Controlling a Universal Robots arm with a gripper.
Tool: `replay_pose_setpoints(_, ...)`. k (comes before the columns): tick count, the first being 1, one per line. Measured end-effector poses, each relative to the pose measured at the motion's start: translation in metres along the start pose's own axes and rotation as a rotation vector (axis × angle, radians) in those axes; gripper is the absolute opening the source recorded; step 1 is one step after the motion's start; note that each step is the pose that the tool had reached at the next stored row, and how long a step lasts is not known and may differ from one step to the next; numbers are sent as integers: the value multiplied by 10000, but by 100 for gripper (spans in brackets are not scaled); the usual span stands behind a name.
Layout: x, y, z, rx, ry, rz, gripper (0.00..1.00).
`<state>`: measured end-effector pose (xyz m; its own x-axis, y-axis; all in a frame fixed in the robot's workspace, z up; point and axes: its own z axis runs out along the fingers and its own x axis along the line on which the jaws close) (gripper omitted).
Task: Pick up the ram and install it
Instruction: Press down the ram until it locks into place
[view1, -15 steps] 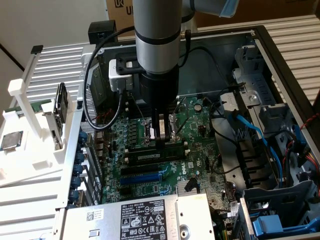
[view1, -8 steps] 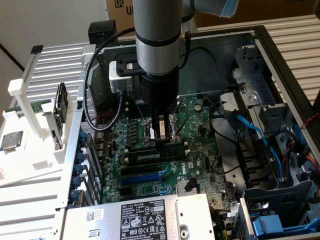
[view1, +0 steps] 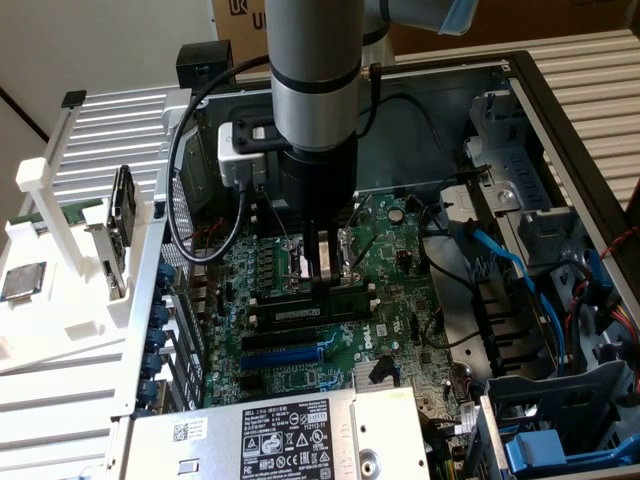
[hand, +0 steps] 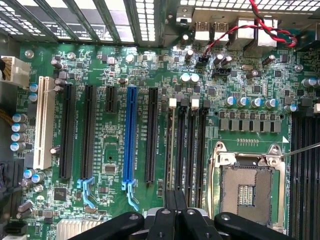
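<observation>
**Inspection: memory seating step, gripper down at the slot bank**

The black two-fingered gripper (view1: 322, 268) stands vertical over the green motherboard (view1: 395, 300), its fingers closed together with no gap visible between them. Its tips sit at the bank of long black memory slots (hand: 186, 145). In the exterior view, the ram (view1: 303, 313), a long thin stick with a white label strip, lies along that bank directly under the tips. Whether the tips pinch its top edge or only bear on it cannot be determined.

In the inspector's judgement the stick is at or in its slot and the step in hand is the seating.

- Force should run straight down, with no sideways lean, so the stick stays square in its channel.
- Pressure near the middle of the stick should load both ends evenly; a tilted stick would leave one white end latch (hand: 173, 103) unlocked.

The open silver processor socket (hand: 247, 187) lies just beside the slots, on the far side of the gripper in the exterior view. A slip towards it risks its exposed contacts. The long blue expansion slot (hand: 131, 135) lies on the slots' other side and is not involved.
</observation>
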<state>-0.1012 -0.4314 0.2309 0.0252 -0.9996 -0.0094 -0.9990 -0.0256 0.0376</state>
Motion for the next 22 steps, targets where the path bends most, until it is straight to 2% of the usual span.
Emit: replay_pose_setpoints(22, 11, 3, 17, 18, 10, -98, 10)
